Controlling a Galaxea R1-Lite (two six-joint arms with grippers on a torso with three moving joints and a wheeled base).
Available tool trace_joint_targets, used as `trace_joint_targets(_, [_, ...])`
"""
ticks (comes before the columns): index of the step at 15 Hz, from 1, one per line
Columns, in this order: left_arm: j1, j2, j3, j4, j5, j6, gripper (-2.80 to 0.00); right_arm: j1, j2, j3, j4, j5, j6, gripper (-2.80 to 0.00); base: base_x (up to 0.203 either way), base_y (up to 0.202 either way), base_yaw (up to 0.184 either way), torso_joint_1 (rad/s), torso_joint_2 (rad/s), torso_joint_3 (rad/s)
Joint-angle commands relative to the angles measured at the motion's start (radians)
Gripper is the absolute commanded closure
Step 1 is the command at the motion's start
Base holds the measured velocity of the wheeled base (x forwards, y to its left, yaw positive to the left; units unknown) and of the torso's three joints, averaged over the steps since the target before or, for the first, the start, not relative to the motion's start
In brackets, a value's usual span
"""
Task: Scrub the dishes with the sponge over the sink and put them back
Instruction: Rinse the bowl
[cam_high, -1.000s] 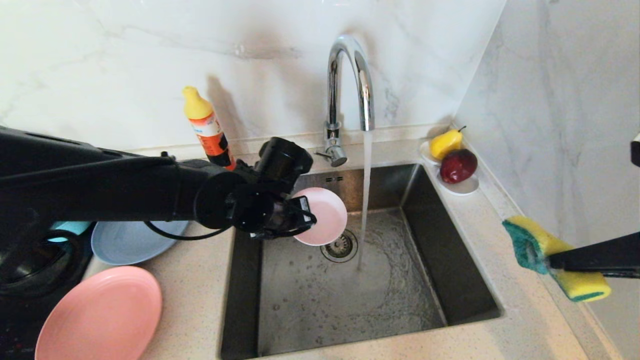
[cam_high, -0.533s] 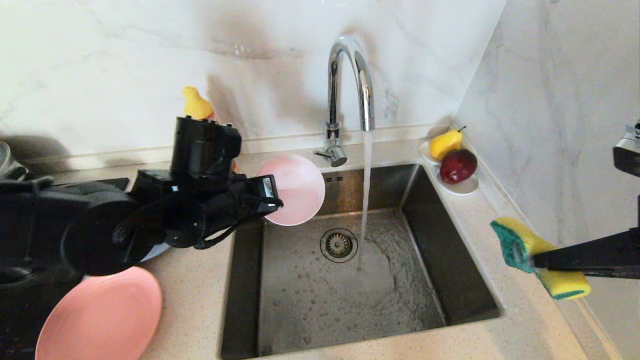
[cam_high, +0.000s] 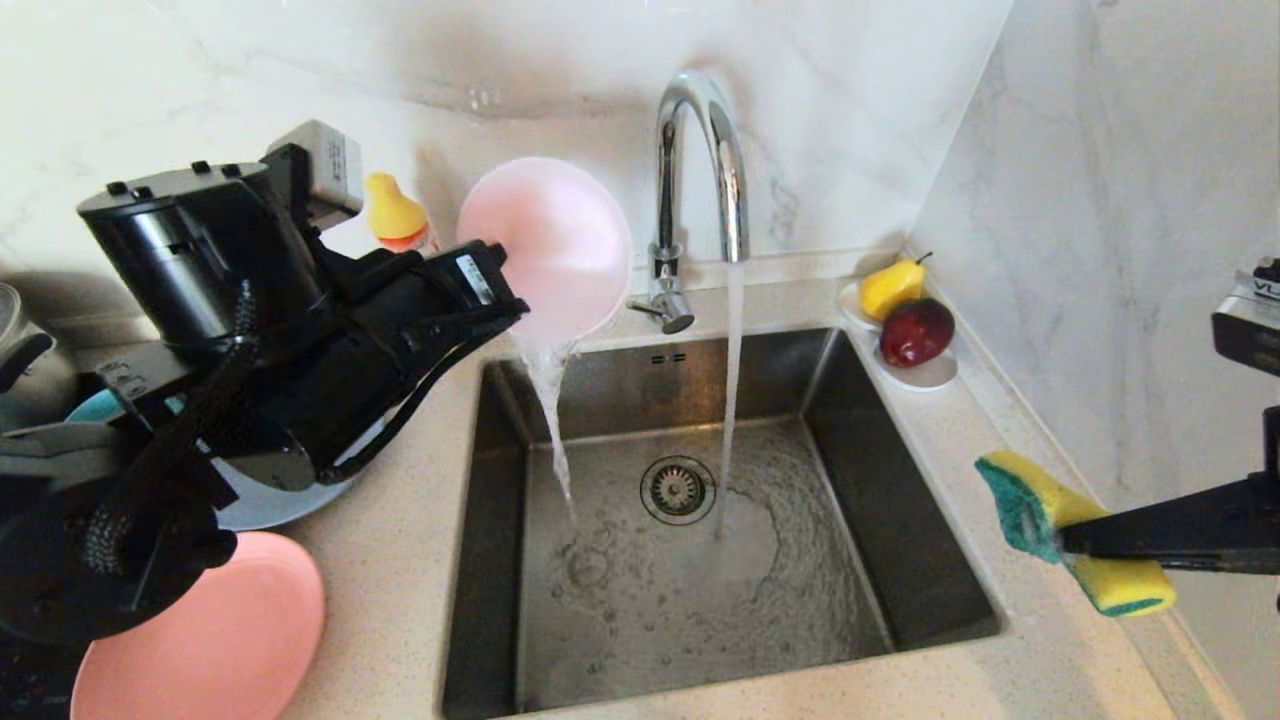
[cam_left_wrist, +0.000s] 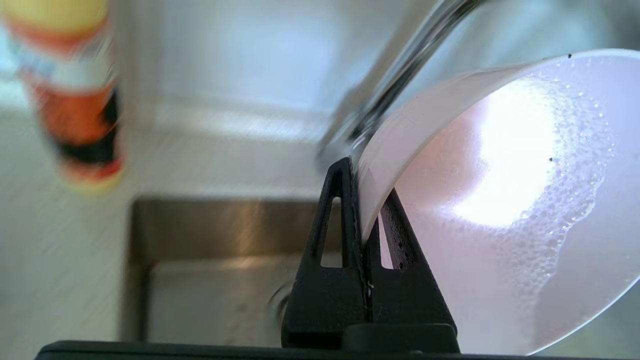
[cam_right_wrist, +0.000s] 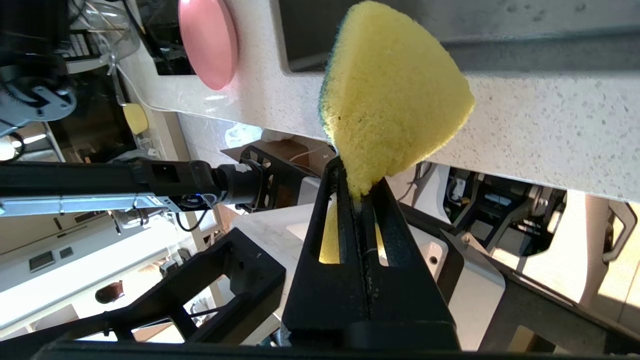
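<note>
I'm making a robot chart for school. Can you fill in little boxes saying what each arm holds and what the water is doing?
left pincer: shut on the rim of the pale pink plate, tipped up above the sink's back left corner
plate water: pouring off into the sink
right pincer: shut on the sponge, over the counter right of the sink
faucet: running
salmon-pink plate: on the left counter

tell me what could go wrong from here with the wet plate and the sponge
1. The left gripper pinches only the rim of the soapy pale pink plate, so it could slip into the sink.
2. Water pours off the plate close to the sink's left edge and may splash the countertop.
3. The right gripper holds the sponge by the middle of one edge; scrubbing could pull it loose.
</note>
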Motion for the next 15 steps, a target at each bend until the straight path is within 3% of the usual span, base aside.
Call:
trace_joint_targets(1, [0.0, -0.004, 0.007, -0.077, -0.011, -0.001, 0.0, 0.0, 0.004, 0.01, 0.004, 0.003, 0.002, 0.0, 0.0, 0.0, 0.0, 0.0, 0.0, 0.0])
trace_joint_targets(3, [0.0, -0.008, 0.013, -0.149, -0.024, 0.001, 0.0, 0.0, 0.005, 0.01, 0.004, 0.012, 0.002, 0.0, 0.0, 0.0, 0.0, 0.0, 0.0, 0.0])
trace_joint_targets(7, [-0.002, -0.018, 0.032, -0.307, -0.044, 0.066, 0.0, 0.0, 0.003, 0.006, 0.004, 0.032, 0.004, 0.0, 0.0, 0.0, 0.0, 0.0, 0.0, 0.0])
trace_joint_targets(15, [0.0, -0.038, 0.077, -0.417, -0.113, 0.067, 0.0, -0.003, 0.0, 0.007, 0.005, 0.04, 0.004, 0.0, 0.0, 0.0, 0.0, 0.0, 0.0, 0.0])
